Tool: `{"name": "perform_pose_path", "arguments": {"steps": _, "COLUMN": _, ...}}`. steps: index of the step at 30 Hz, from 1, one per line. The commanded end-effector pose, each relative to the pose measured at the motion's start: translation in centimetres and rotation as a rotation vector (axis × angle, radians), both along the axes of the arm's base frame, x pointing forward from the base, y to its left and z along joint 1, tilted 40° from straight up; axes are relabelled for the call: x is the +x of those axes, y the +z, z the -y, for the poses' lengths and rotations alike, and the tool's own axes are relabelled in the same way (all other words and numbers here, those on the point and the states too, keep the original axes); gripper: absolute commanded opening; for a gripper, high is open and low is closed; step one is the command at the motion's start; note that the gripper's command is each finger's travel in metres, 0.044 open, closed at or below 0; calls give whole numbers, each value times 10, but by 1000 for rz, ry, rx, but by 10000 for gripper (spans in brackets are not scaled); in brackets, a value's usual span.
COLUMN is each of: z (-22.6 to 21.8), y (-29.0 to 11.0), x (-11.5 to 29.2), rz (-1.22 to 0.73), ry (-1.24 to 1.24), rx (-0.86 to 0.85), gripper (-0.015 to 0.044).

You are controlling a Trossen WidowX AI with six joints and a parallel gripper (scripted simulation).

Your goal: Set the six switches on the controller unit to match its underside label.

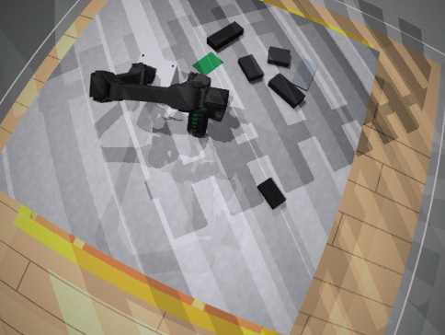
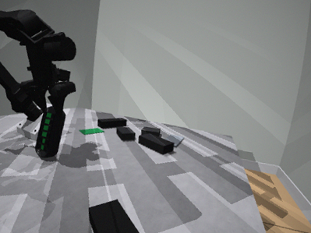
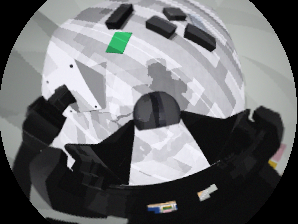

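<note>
The dark controller unit is held on end, its long side nearly vertical, below the arm's wrist. Its switch face, with a column of green marks, is turned toward the exterior camera; I cannot tell each switch's setting. The label on its underside is hidden. My gripper is shut on the unit's upper end, one fingertip on each side, with the fingers fairly wide apart. The unit's lower end is close to the bench; whether it touches is unclear.
Several dark blocks lie beyond the unit, including a long one. A green plate and a bluish translucent plate lie there too. Another black block lies apart, nearer the exterior camera.
</note>
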State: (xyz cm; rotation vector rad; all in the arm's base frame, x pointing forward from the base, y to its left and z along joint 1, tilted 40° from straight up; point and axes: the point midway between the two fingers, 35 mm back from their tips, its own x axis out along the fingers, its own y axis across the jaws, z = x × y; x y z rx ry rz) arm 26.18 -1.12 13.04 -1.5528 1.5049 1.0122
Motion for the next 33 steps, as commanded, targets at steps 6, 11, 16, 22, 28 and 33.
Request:
{"name": "perform_pose_path", "arguments": {"steps": 6, "z": 8, "y": 7, "x": 1, "rz": 4, "ry": -1, "rx": -24, "gripper": 335}}
{"name": "perform_pose_path", "arguments": {"steps": 11, "z": 11, "y": 10, "x": 1, "rz": 4, "ry": 0, "rx": -35, "gripper": 335}}
{"name": "perform_pose_path", "arguments": {"steps": 16, "z": 13, "y": 12, "x": 1, "rz": 5, "ry": 0, "rx": -46, "gripper": 335}}
{"name": "perform_pose_path", "arguments": {"steps": 22, "z": 17, "y": 16, "x": 1, "rz": 5, "ry": 0, "rx": -60, "gripper": 335}}
{"name": "perform_pose_path", "arguments": {"steps": 28, "z": 20, "y": 19, "x": 1, "rz": 6, "ry": 0, "rx": -73, "gripper": 335}}
{"name": "perform_pose_path", "arguments": {"steps": 33, "z": 23, "y": 21, "x": 2, "rz": 7, "ry": 0, "rx": -84, "gripper": 335}}
